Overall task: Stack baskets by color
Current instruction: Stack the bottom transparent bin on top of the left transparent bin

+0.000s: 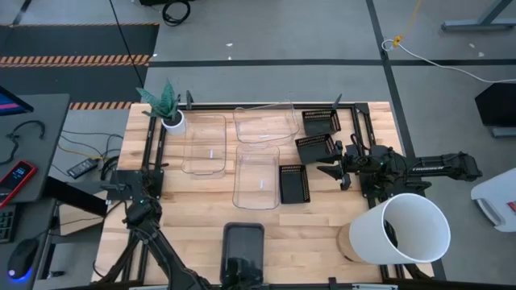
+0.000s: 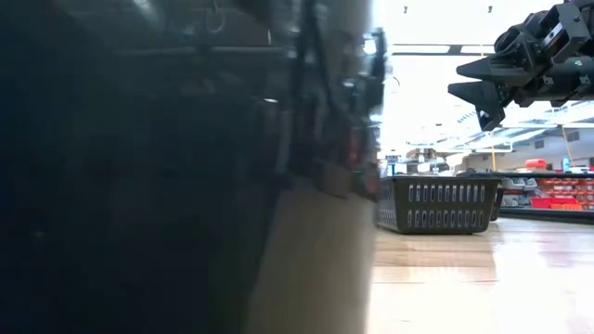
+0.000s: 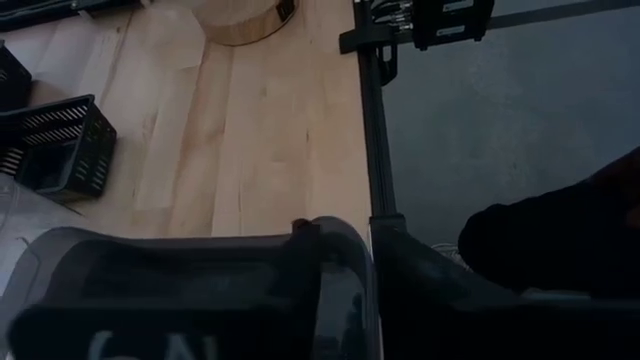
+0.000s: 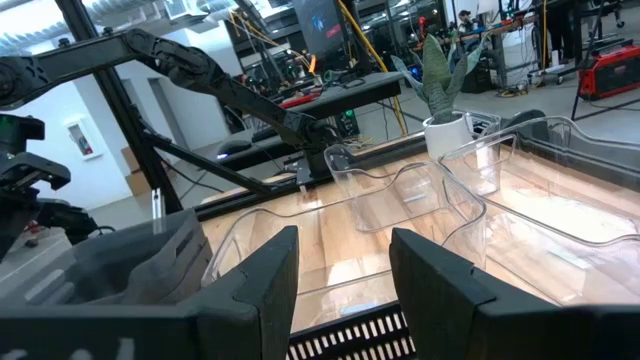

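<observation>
- Nearest, at the front edge of the wooden table (image 1: 193,242), a dark grey basket (image 1: 243,239) is sitting flat, and the left gripper (image 1: 241,268) is hanging right at its near end; whether it is gripping the basket I cannot tell.
- Beside it, at the front right corner, a big white bucket (image 1: 409,229) is lying tilted with its mouth facing the camera above, resting on a round wooden block (image 1: 347,242).
- Farther in, the right gripper (image 1: 332,167) is hovering above the table with its fingers (image 4: 262,270) spread apart and empty, just beside the row of three black slotted baskets (image 1: 293,184).
- Left of those, three clear bins (image 1: 256,176) are lying separately across the middle and back of the table, none stacked.
- At the back left corner, a small white pot (image 1: 173,122) is holding a spiky green plant.
- Beyond the table, grey floor is showing, with a strip of striped tape (image 1: 72,59) and a pale cable (image 1: 435,55) trailing across it.
- Off to the left, a dark desk (image 1: 36,161) is carrying a red phone (image 1: 16,174) and a mouse (image 1: 19,256).
- Farthest, from table level, shelves with red crates (image 2: 555,200) are lining the bright room.
</observation>
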Available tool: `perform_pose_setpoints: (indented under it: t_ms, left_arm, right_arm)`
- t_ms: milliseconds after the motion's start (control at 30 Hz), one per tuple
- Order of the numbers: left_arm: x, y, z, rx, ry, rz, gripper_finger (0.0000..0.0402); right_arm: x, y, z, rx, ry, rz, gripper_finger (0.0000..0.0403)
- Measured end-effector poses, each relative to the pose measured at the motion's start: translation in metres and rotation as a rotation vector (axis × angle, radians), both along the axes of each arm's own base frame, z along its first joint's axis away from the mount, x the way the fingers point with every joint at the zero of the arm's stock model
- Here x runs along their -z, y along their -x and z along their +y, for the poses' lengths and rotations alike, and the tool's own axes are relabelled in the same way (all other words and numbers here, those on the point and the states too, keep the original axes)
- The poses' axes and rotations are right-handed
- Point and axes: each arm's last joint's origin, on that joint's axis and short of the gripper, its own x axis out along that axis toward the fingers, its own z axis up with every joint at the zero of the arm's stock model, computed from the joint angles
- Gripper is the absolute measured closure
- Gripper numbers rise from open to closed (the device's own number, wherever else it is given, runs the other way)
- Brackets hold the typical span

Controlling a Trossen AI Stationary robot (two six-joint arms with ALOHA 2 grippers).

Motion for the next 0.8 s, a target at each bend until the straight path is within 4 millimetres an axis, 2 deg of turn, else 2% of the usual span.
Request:
perform_pose_setpoints:
  t_ms: [367, 600, 800]
  left_arm:
    - [0.004, 0.009, 0.012, -0.046, -0.208, 0.022, 0.0285]
    - [0.004, -0.006, 0.033, -0.019, -0.281, 0.111, 0.0285]
    - [-0.01, -0.019, 0.055, 0.022, -0.28, 0.166, 0.0285]
  right_arm:
    - [0.0, 0.0, 0.0, 0.0, 0.0, 0.0, 0.0238]
    - [0.0, 0.0, 0.0, 0.0, 0.0, 0.0, 0.0238]
    - [0.0, 0.0, 0.0, 0.0, 0.0, 0.0, 0.0238]
